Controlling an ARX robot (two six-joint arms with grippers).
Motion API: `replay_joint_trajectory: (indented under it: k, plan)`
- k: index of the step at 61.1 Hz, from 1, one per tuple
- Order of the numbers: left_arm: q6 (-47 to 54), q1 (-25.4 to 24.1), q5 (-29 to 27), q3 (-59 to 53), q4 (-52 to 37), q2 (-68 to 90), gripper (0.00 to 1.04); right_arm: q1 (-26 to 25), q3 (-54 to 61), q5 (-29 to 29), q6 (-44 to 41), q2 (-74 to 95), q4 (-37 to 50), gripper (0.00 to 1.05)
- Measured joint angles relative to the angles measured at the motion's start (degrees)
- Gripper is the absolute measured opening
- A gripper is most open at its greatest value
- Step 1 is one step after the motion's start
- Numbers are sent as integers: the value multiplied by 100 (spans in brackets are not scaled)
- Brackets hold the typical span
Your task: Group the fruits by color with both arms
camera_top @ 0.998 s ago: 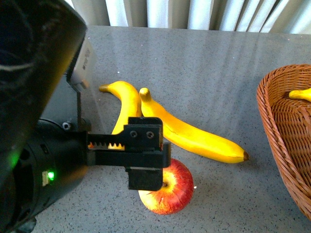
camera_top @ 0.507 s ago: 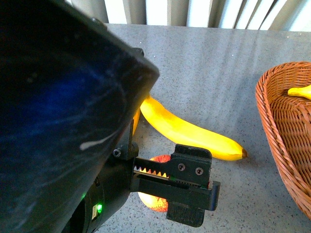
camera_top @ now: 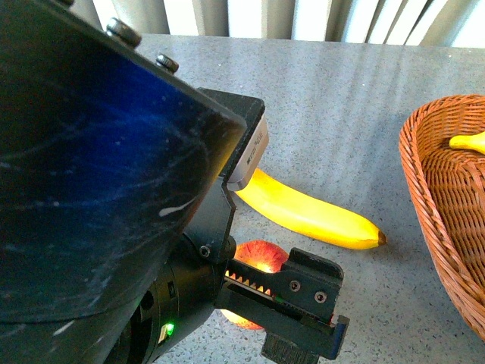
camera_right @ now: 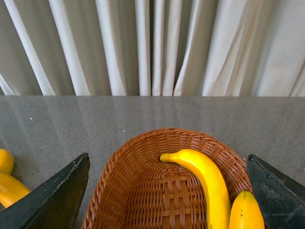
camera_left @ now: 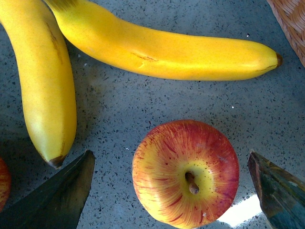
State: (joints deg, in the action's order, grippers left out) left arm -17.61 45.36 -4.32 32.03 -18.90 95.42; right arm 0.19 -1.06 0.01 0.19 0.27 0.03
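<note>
Two black grippers are in view, both spread wide and holding nothing. The left gripper (camera_left: 169,188) hovers over a red-and-yellow apple (camera_left: 186,172) on the grey speckled table (camera_left: 119,109), with one jaw on each side and neither touching it. A long banana (camera_left: 162,47) and a second banana (camera_left: 45,81) lie near the apple. The right gripper (camera_right: 166,193) hangs above a wicker basket (camera_right: 138,191) containing two basket bananas (camera_right: 205,181).
</note>
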Motion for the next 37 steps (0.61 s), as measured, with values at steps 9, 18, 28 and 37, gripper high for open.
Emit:
replay_joint_trajectory:
  k: [9, 18, 28, 37]
  plan:
    - [87, -13, 94, 0, -83, 118, 96, 0, 0, 0, 0, 0, 0, 96]
    - [136, -17, 146, 4, -105, 225, 96, 0, 0, 0, 0, 0, 0, 96]
    - [175, -17, 247, 11, -170, 273, 96, 2, 0, 0, 0, 0, 0, 96]
    - [199, -13, 291, 26, -177, 321, 96, 0, 0, 0, -2, 0, 0, 96]
